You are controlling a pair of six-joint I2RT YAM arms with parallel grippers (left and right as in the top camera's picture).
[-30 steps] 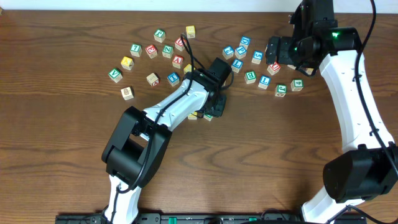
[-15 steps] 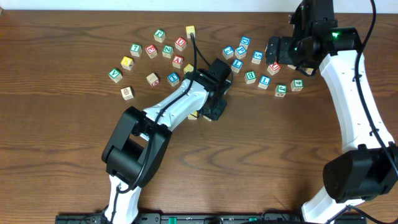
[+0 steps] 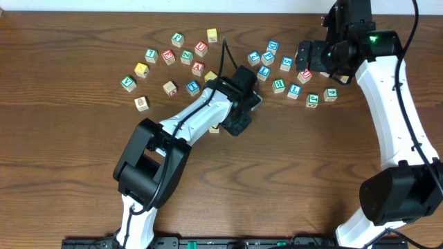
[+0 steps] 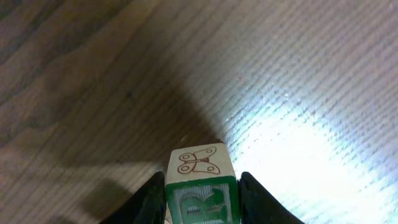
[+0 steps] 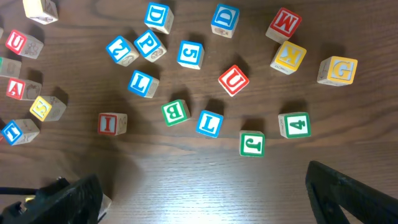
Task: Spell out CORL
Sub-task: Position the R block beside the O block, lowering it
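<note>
Left gripper (image 4: 202, 200): you have it clamped on the green R cube (image 4: 199, 165), butterfly face showing, over bare table (image 4: 298, 74) near the centre. Right gripper (image 5: 211, 198): jaws wide apart, holding nothing, above the scattered cubes (image 5: 176, 112).

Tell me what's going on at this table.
The left gripper has its fingers closed on a wooden cube with a green R, over bare table near the middle. The right gripper hangs open above the scattered cubes on its side, holding nothing. No completed row of letters is in view.
</note>
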